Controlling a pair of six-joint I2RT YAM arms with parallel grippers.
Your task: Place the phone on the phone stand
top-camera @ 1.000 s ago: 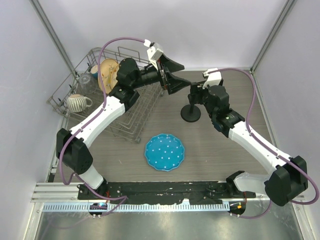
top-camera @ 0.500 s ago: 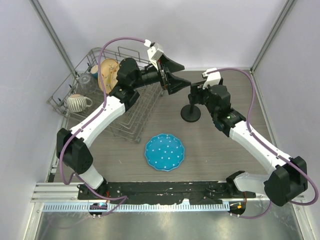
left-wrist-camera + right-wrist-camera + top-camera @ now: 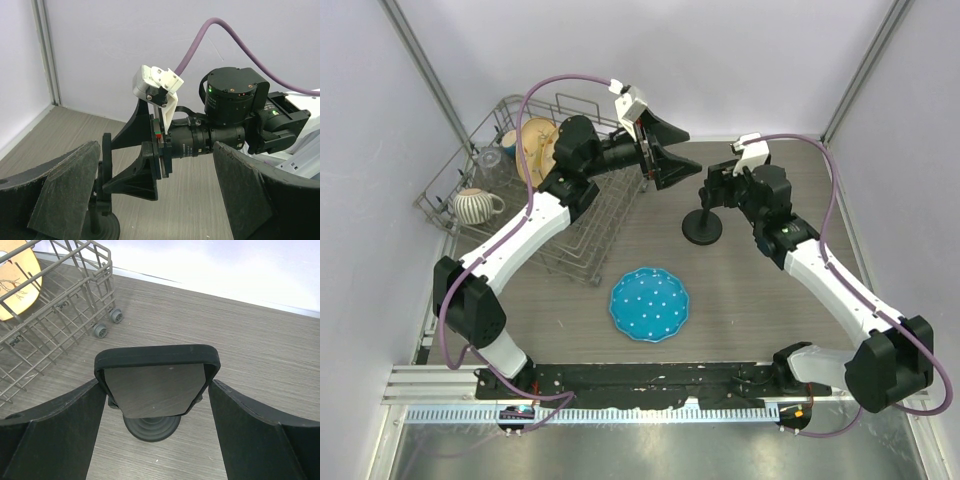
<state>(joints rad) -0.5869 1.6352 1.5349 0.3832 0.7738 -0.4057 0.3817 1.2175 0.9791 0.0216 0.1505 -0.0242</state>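
Only the right wrist view showed the face of the phone [image 3: 155, 390], with the jaws of the right gripper [image 3: 154, 384] clamping its edges above the phone stand [image 3: 152, 429], 1 o'clock from the blue plate [image 3: 650, 305]. The left gripper [image 3: 156, 150] jaws gaped wide.

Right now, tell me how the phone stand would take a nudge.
Probably top-heavy: the phone stand seems to carry the phone high on a thin stem. Its small round base likely slides or tips easily.
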